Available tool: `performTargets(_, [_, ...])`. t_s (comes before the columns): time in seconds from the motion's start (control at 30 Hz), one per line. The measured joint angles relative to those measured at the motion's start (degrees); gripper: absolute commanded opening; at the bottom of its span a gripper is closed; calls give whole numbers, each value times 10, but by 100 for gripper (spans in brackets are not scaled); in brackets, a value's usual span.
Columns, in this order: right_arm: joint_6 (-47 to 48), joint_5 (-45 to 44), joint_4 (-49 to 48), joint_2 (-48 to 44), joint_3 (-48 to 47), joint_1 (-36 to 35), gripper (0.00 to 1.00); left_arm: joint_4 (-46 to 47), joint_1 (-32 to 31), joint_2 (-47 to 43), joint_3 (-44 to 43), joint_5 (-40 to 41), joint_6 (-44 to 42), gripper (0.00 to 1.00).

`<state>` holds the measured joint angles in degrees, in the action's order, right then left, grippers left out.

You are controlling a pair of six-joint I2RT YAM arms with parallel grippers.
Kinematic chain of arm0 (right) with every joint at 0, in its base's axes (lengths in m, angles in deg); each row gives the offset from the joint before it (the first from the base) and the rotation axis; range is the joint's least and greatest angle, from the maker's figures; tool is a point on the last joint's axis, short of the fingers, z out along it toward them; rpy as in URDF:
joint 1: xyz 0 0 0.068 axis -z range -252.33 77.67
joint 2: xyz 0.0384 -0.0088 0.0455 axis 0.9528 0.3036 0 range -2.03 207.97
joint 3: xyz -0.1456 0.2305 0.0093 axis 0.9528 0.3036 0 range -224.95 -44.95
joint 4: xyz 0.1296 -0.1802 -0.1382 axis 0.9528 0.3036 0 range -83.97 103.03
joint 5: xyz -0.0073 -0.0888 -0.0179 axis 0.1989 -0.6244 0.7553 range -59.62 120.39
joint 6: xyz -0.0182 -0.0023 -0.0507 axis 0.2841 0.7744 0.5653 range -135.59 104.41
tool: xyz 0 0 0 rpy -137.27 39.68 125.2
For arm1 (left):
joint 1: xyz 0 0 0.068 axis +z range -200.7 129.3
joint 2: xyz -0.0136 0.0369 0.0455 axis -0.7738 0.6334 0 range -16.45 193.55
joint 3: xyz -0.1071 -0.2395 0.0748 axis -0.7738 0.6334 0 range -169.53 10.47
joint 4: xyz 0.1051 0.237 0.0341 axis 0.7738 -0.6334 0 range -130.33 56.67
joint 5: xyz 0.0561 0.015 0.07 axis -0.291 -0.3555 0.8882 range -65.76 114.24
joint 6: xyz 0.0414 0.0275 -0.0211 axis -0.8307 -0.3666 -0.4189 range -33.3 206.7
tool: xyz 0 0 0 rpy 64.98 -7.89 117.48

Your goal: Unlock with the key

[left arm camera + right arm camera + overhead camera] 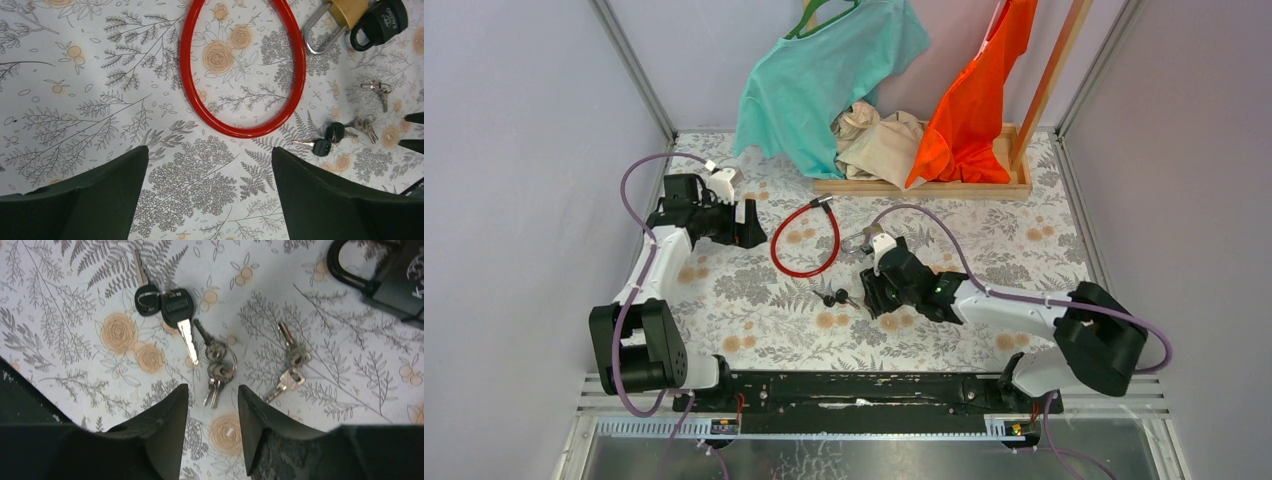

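Observation:
A red cable lock [804,270] lies in a loop mid-table and also shows in the left wrist view [245,131]. A brass padlock [350,10] and a black padlock [382,20] lie beside it; the black padlock also shows in the right wrist view [395,285]. Three key sets lie on the cloth: black-headed keys [167,302], a silver ring bunch [217,367] and a small silver pair [292,365]. My right gripper [212,390] is open and empty, low over the cloth just short of the silver bunch. My left gripper [210,155] is wide open and empty, short of the red loop.
A wooden rack base [924,187] at the back holds a teal shirt [824,80], an orange garment [974,90] and a beige cloth [879,140]. Grey walls close both sides. Purple cables run along both arms.

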<state>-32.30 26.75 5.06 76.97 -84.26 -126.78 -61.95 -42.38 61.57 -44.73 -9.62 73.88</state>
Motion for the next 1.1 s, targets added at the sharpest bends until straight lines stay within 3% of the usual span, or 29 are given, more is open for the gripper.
performTargets(0.7, [41, -3, 26, 153, -88, 0, 48, -61, 0, -12, -24, -61, -26, 100])
performTargets(0.77, [44, -3, 29, 160, -92, 0, 42, -63, 0, -15, -24, -64, -28, 100])
performTargets(1.03, [50, 1, 33, 168, -99, 0, 3, -80, 0, -23, -24, -85, -39, 100])
performTargets(1.1, [51, 2, 31, 168, -99, 0, 0, -87, 0, -26, -24, -96, -44, 100])
